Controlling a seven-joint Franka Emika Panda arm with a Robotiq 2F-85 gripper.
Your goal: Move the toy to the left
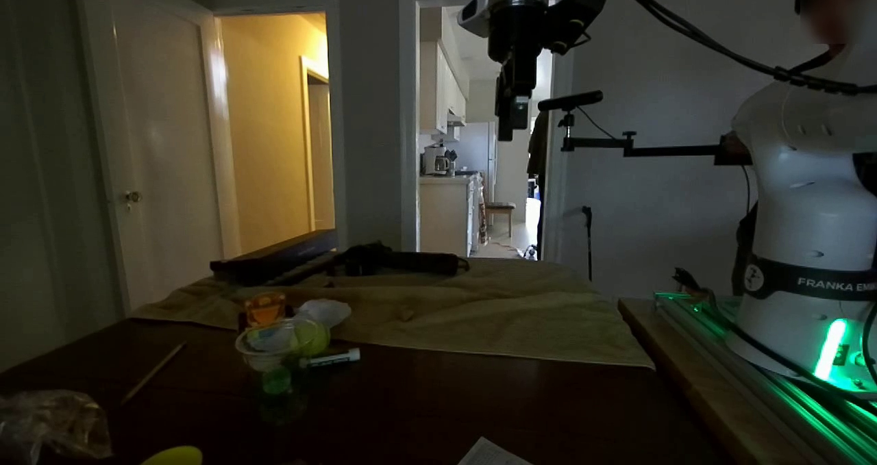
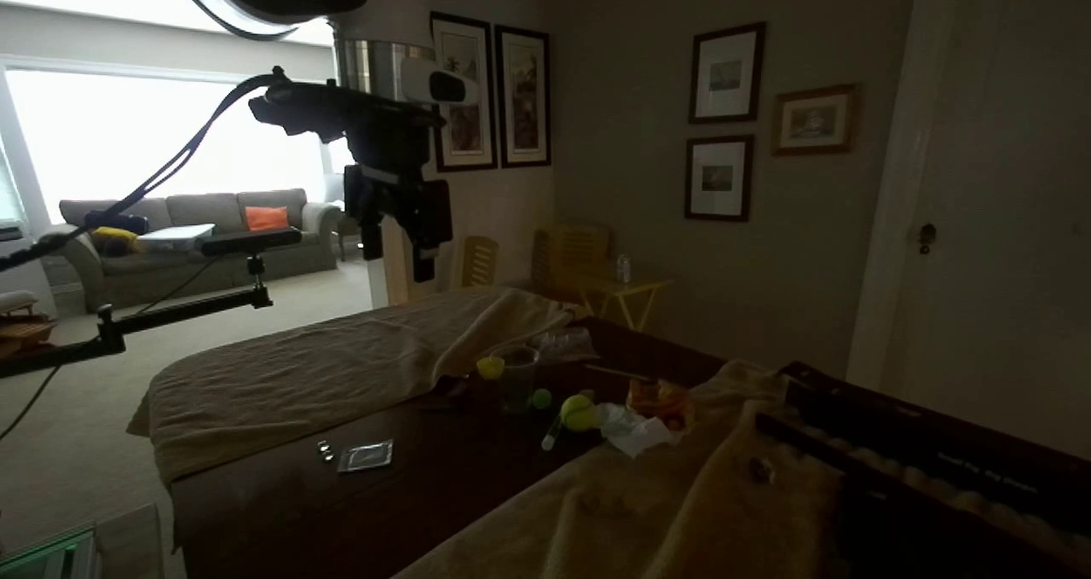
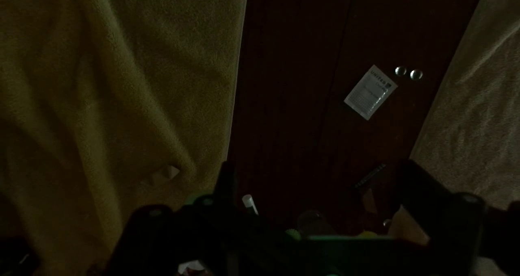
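The toy (image 1: 266, 309) is a small squat orange lump with a yellowish part, resting at the edge of the tan cloth. In an exterior view the clear cup partly covers it. There is crumpled white paper right beside the toy (image 2: 658, 400), in front of its lower part. High over the table and well apart from the toy hangs my gripper (image 2: 398, 259), pointing down with nothing between its fingers. Its two fingers stand wide apart in the wrist view, where the gripper (image 3: 317, 166) body hides most of the area with the toy.
Close to the toy are a clear plastic cup (image 2: 518, 381), a tennis ball (image 2: 580, 413), a small green ball (image 2: 541, 399), white paper (image 2: 635, 432) and a marker (image 1: 332, 359). A packet (image 3: 370, 92) lies on the dark wood. A long dark box (image 2: 938, 460) rests on the cloth.
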